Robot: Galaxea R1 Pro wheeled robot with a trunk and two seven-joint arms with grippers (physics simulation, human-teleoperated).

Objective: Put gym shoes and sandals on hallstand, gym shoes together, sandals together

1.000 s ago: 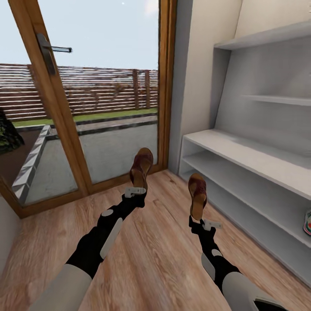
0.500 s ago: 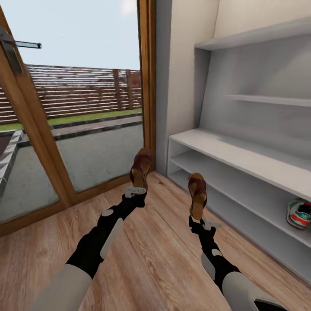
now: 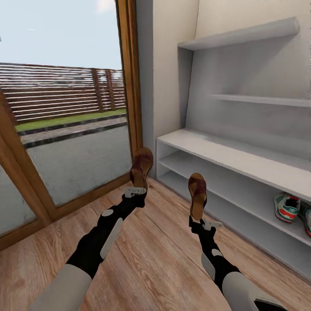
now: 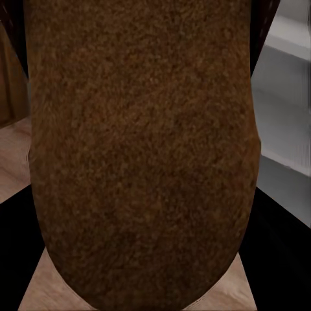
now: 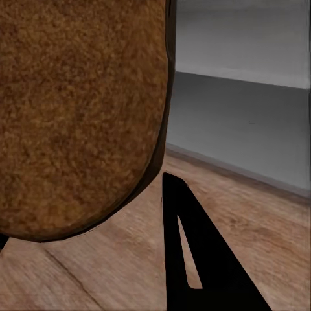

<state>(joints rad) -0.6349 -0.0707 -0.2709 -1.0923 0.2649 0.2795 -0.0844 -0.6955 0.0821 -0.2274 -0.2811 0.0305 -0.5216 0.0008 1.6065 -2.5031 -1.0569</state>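
Head view. Sandals, two: left sandal [image 3: 141, 167] held upright by its heel in the left gripper [image 3: 135, 190], jaws clenched on it; right sandal [image 3: 198, 195] held the same way in the right gripper [image 3: 206, 224], jaws clenched on it. Both sandals are off the corridor floor [image 3: 155, 255], toes pointing up and away, well apart from each other. Gym shoes, two: first gym shoe [image 3: 286, 206] stands on the lower tier of the hallstand [image 3: 242, 157]; second gym shoe [image 3: 306, 216] is just beside it, cut by the picture's edge. Hallstand, one, at the right, pale grey, two low tiers and stepped upper shelves. Glass door [image 3: 69, 129], one, wood-framed, at the left, with a slatted fence [image 3: 56, 90] outside.

Left wrist view. Brown sandal sole [image 4: 139, 149], one, close before the camera; a strip of grey shelf [image 4: 285, 116] beside it.

Right wrist view. Brown sandal sole [image 5: 81, 116], one; a dark finger [image 5: 194, 259] alongside it, over wood floor [image 5: 265, 214], with grey shelving [image 5: 246, 110] beyond.
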